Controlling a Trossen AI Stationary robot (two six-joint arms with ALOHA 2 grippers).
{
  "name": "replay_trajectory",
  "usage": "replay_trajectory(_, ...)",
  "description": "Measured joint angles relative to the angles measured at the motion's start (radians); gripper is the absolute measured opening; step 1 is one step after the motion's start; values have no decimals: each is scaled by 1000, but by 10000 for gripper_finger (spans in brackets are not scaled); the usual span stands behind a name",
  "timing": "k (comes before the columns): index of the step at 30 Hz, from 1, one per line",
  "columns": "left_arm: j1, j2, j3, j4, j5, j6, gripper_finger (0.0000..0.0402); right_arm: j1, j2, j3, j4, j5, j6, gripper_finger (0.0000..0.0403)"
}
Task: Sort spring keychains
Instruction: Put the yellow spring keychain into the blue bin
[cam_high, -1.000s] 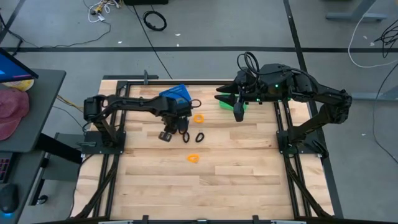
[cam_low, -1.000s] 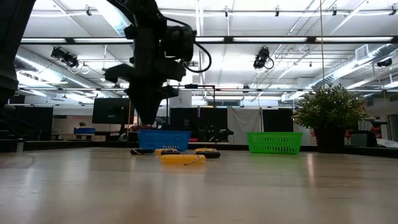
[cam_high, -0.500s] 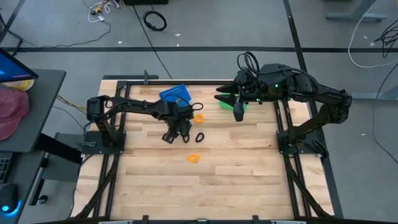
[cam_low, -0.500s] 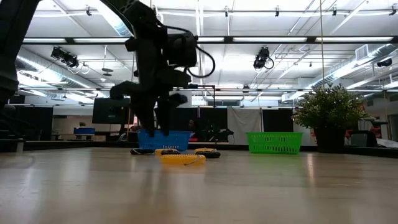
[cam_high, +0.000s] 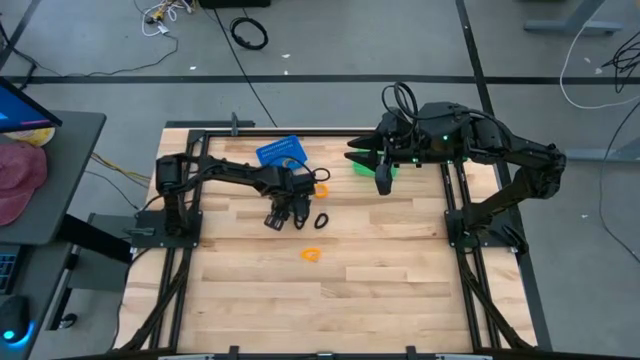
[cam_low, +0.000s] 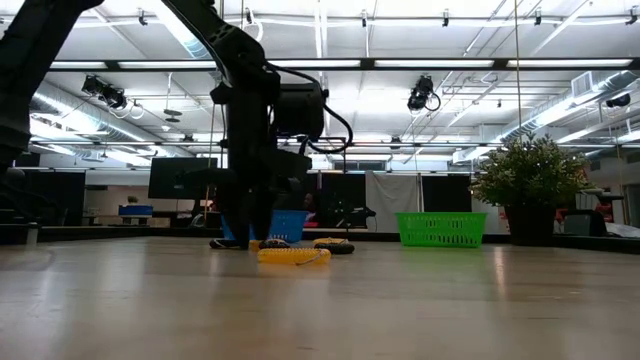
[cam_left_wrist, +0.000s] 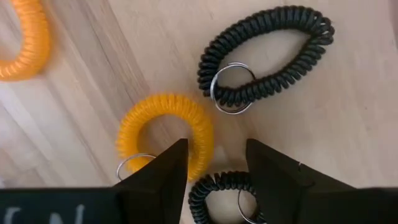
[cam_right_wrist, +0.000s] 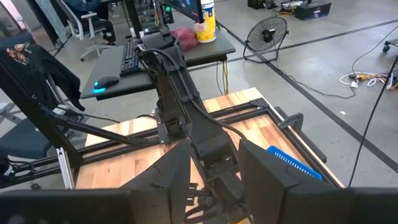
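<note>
— Big open workshop, ceiling lights overhead, a potted plant (cam_low: 530, 190) at the far side, and a pale wooden table (cam_high: 380, 290) in the middle. What's on it?

— The spring keychains. An orange keychain (cam_left_wrist: 166, 134) lies right under the left gripper (cam_left_wrist: 216, 163), a black keychain (cam_left_wrist: 264, 59) just beyond it, another black one (cam_left_wrist: 217, 196) partly under the fingertips. One more orange loop (cam_high: 311, 254) sits apart, nearer the front edge, and another (cam_high: 319, 189) beside the blue basket (cam_high: 281, 151).

— So which step is this?

— Picking, I'd say. The left gripper hangs low over that cluster in mid-table, fingers parted a little, keychain coils between them.

— And the other arm?

— The right gripper (cam_high: 383, 178) waits over the green basket (cam_high: 372, 168) at the far edge, fingers apart, empty.

— What does the next move need?

— My guess: settle on one loop only. The coils lie close together, so the fingers must straddle a single ring's coil and not snag its neighbour, then carry it to a basket.
</note>
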Motion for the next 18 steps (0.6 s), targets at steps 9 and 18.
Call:
replay_trajectory(9,-3,3,13,-21,-17,-7,81,0,0,0,4,0,3,136)
replay_trajectory(18,-8,-9,14,-19,-46,-31,12,0,0,0,6,0,-5,136)
